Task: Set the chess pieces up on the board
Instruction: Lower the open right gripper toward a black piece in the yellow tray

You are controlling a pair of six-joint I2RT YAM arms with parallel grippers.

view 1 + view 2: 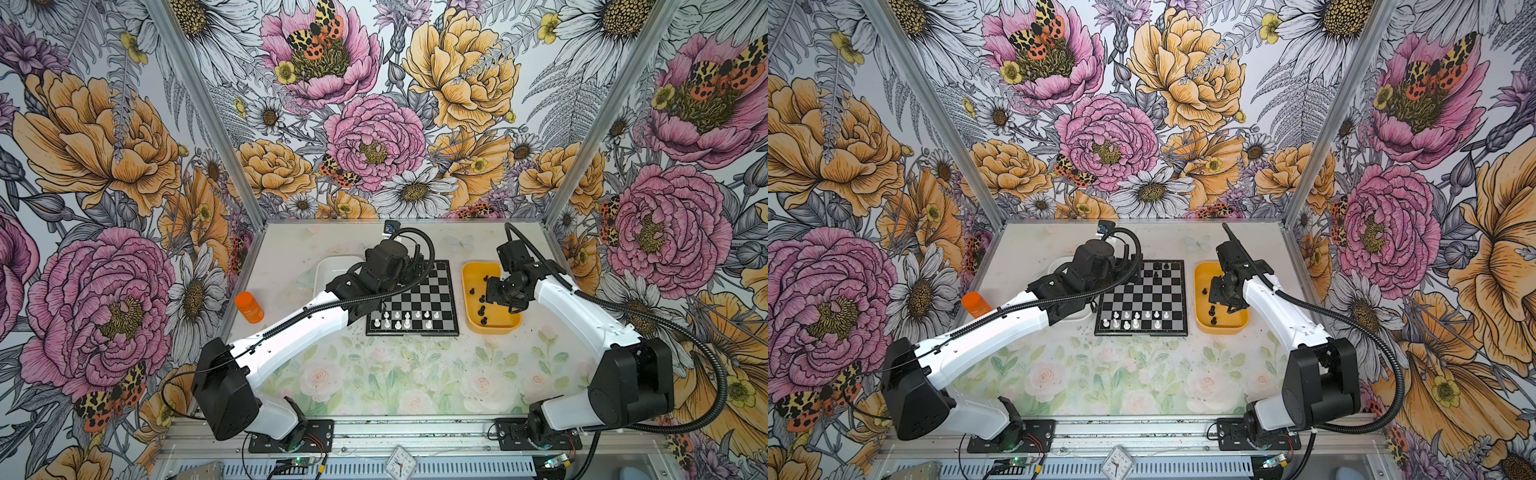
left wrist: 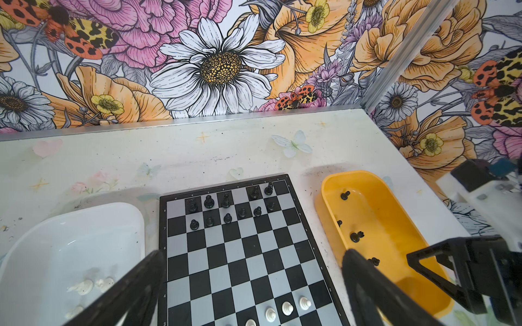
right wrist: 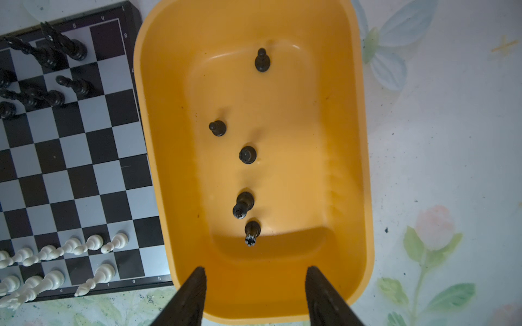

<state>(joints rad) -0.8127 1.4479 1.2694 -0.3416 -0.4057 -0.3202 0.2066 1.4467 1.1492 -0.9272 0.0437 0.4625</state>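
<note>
Board half set: five black pieces left in the yellow tray at three o'clock, whites at nine. Left gripper gapes wide, right gripper half-open, both empty.

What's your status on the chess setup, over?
Left gripper open, empty. Right gripper open over yellow tray, five black pieces inside. Board partly set, nothing blocking.

We see our right pincer spread apart over the yellow tray, five black chess pieces inside; the board just beside.
</note>
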